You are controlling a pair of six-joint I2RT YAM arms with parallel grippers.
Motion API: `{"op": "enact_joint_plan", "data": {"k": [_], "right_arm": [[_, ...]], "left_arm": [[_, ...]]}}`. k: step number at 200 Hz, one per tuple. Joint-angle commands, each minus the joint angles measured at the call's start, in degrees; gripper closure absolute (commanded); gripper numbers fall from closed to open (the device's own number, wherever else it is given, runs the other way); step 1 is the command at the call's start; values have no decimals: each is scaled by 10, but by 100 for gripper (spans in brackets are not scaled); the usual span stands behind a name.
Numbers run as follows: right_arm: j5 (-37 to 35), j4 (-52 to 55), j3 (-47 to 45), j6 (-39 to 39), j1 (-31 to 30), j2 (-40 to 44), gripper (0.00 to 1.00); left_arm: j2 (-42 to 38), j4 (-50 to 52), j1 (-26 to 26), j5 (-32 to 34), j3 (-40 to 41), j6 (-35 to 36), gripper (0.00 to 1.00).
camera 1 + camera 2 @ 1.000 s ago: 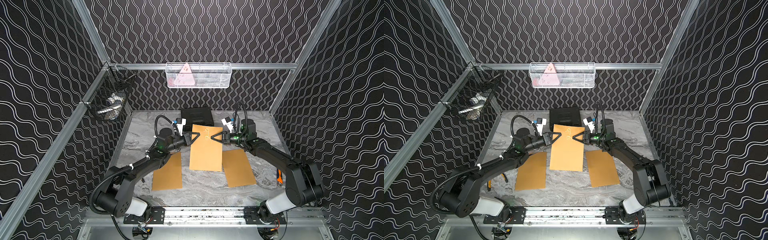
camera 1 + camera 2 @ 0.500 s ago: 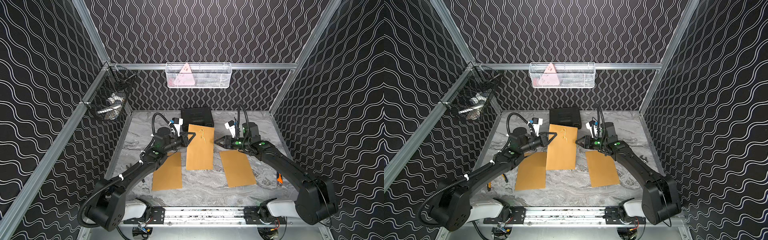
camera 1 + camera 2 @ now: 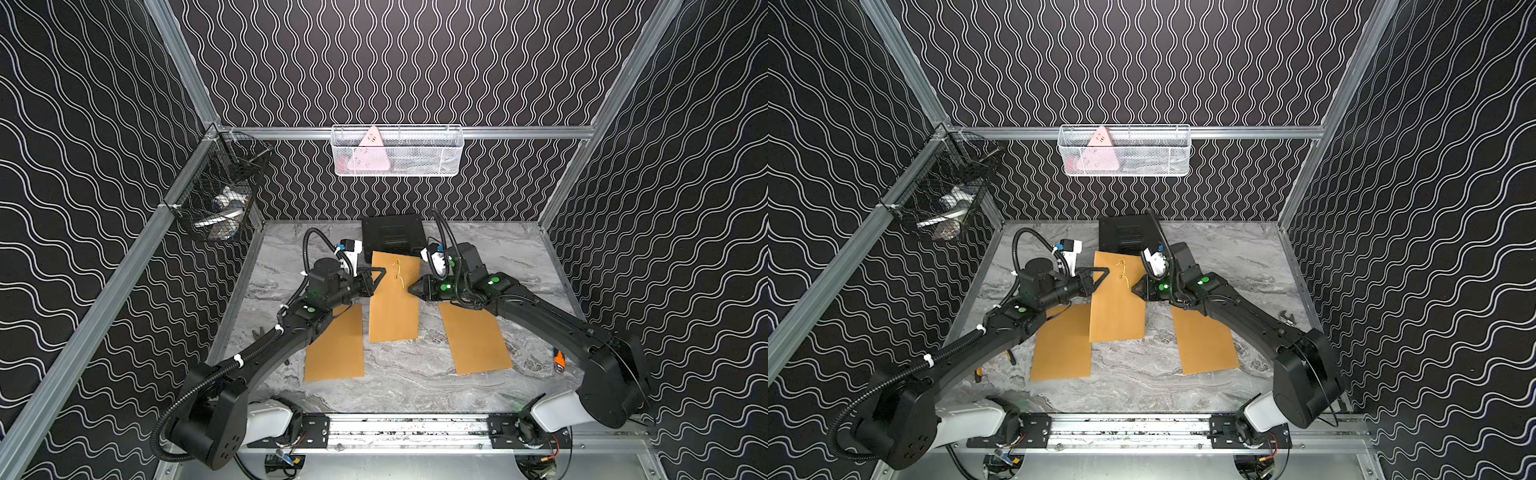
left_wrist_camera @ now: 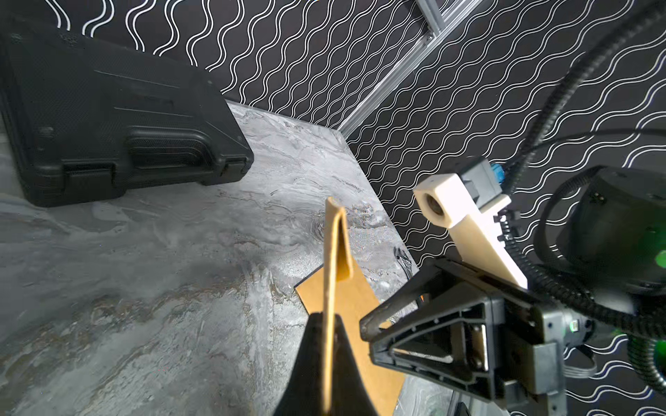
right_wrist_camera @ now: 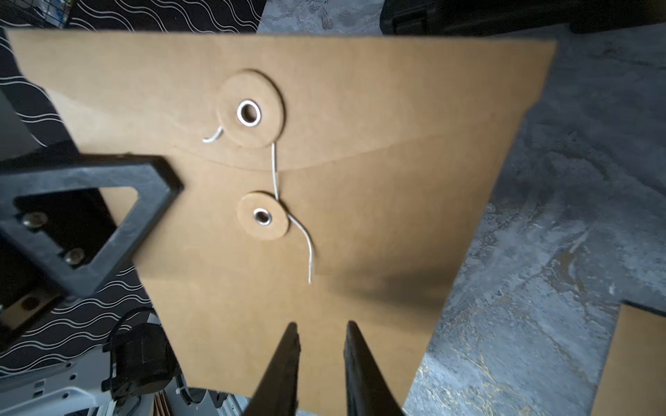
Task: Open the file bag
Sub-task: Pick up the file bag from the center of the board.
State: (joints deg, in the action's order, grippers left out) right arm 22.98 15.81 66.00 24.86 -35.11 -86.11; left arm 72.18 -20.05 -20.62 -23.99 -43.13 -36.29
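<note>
The left pincer point(image 4: 328, 318) clamps the file bag point(image 5: 360, 180), but the right pincer point(image 5: 320, 331), a bit apart and empty, might miss the thin string point(image 5: 306, 245) and bump the bag.

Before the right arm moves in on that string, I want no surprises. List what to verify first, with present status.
1. Grip: the left pincer is shut on the file bag edge: ok.
2. Facing: closure side of the file bag is toward the right pincer: ok.
3. Jaws of the right pincer apart and empty: ok.
4. Is the string off the lower button: cannot tell; it runs past the disc, tail hanging loose.
5. Is the flap lifted: not ok, it lies flat against the bag.
</note>
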Motion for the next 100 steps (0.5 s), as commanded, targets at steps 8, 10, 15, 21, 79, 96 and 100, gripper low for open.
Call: {"op": "enact_joint_plan", "data": {"k": [8, 10, 15, 21, 79, 96, 100], "right_arm": [[-31, -6, 19, 12, -12, -11, 76], [-31, -6, 20, 12, -13, -11, 76], [-31, -7, 21, 13, -14, -12, 76], [-30, -8, 23, 13, -15, -14, 76], [-44, 1, 35, 10, -23, -25, 76], [-43, 1, 35, 10, -23, -28, 76], [-42, 1, 36, 10, -23, -29, 76]], "left_arm": [[-11, -8, 0, 10, 3, 9, 100], [-11, -8, 0, 10, 3, 9, 100], [-12, -8, 0, 10, 3, 8, 100], [-12, -9, 0, 10, 3, 8, 100], [-6, -31, -1, 3, 8, -6, 100], [-5, -35, -1, 2, 8, -10, 100], [-5, -36, 0, 2, 8, -10, 100]]}}
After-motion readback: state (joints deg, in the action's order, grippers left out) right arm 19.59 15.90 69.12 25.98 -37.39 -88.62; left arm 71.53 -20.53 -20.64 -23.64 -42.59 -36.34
